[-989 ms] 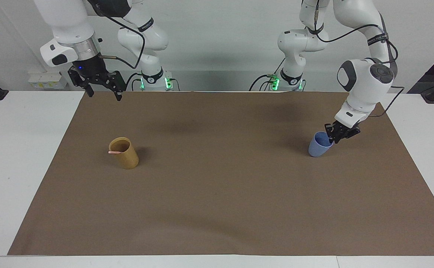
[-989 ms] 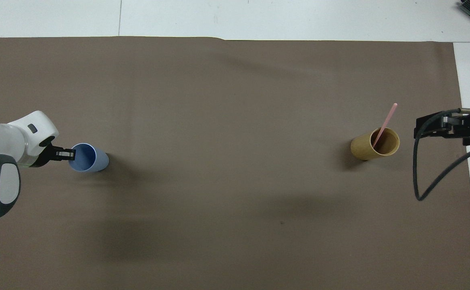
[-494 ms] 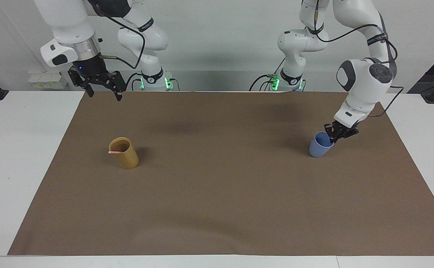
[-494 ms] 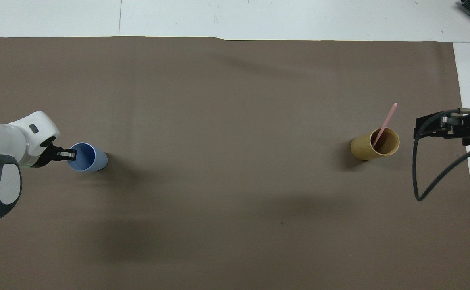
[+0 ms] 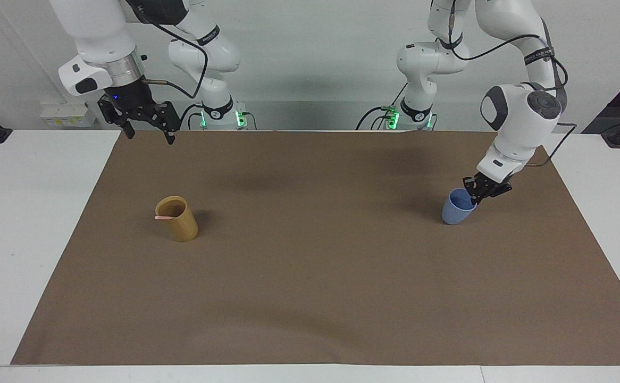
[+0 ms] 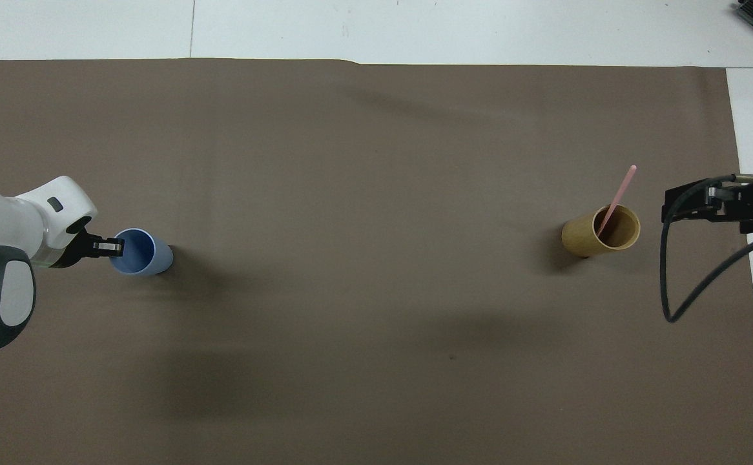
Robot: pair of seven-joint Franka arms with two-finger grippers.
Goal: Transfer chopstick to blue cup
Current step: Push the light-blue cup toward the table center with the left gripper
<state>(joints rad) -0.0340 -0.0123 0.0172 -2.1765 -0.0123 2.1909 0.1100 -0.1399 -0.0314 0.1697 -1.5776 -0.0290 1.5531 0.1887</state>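
Pink and pencil-thin, the chopstick (image 6: 617,197) stands tilted in the tan cup (image 6: 601,236), near the mat's (image 6: 376,400) edge at the right arm's end; its top leans out over the rim. You should judge it light, stiff and smooth, so it may swivel or slip in a loose pinch. Take it on the bare length above the rim, fingers across the shaft, and lift along its tilt so the tan cup does not tip.

Your left gripper (image 5: 475,198) is pinched shut on the rim of the blue cup (image 5: 456,209), one finger inside the mouth and one outside. That cup sits near the mat's edge at the left arm's end, well apart from the tan cup, and looks slightly tilted. It is probably light plastic, so a rim grip could drag or topple it.

Your right gripper (image 5: 148,130) hangs with its fingers spread wide and nothing in them, over the mat's edge at the right arm's end.

From overhead you get the chopstick's full exposed length and lean; the facing view shows only a short pink sliver at the rim. The facing view, though, gives you the right gripper's height and the left gripper's contact with the rim.
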